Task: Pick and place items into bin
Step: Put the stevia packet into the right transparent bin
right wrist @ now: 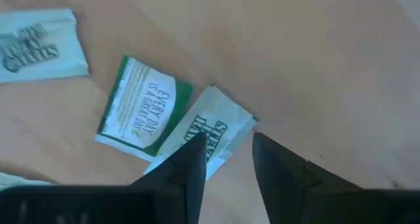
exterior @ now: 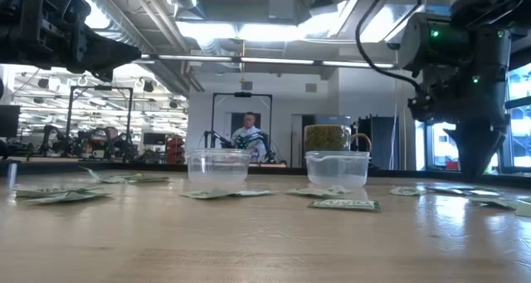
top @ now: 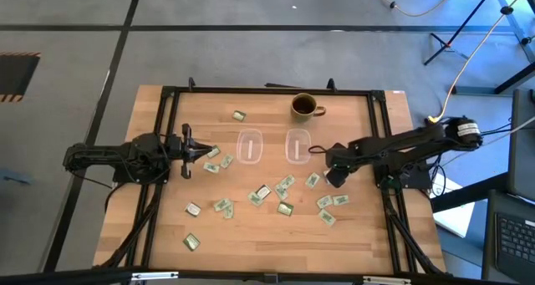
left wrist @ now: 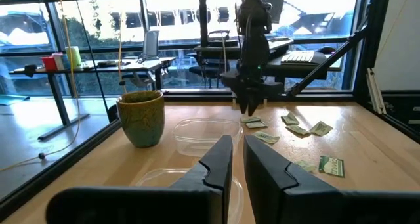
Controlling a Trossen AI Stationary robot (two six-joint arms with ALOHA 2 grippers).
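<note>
Pointing down, right hand (right wrist: 226,161) straddles a packet (right wrist: 210,129), fingers parted.

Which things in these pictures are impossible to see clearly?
- Inside of the brown ceramic mug: too small in the high view; its wall hides it elsewhere.
- Pale green and white paper packet: right gripper finger covers part in its wrist view.
- Clear plastic bins: contents unclear, low view.
</note>
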